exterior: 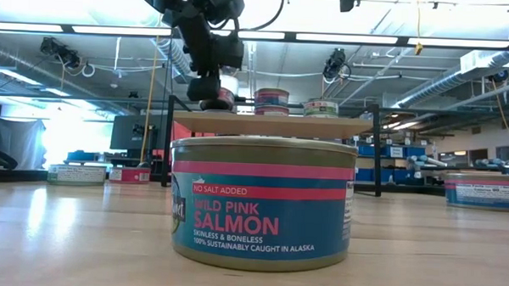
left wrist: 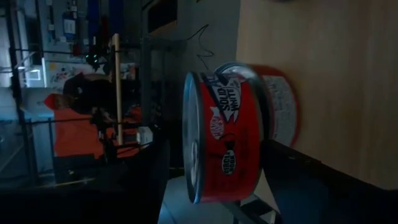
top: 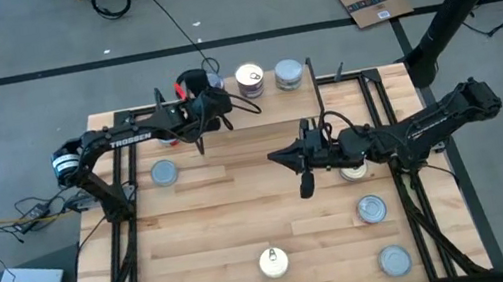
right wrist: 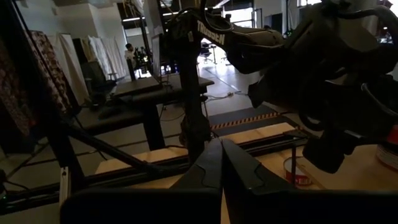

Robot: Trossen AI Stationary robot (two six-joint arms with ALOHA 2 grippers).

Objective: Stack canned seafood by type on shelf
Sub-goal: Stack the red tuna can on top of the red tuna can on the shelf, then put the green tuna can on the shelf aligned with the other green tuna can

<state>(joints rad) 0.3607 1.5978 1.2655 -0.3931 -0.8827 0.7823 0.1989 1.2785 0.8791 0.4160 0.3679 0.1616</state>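
Open board lies mid-table (top: 243,213); the salmon can (top: 273,261) blocks the near edge, 3 cans (top: 372,208) crowd the right.

shelf (top: 272,107) partly hidden under left arm; lower red tin (left wrist: 280,109) half-hidden (label unreadable)

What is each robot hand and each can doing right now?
Left gripper: over the shelf, at the red can.
Right gripper: jaws shut, empty, above the table.
Red can: upright on the shelf.
Salmon can: upright on the table.
Shelf: holding cans.
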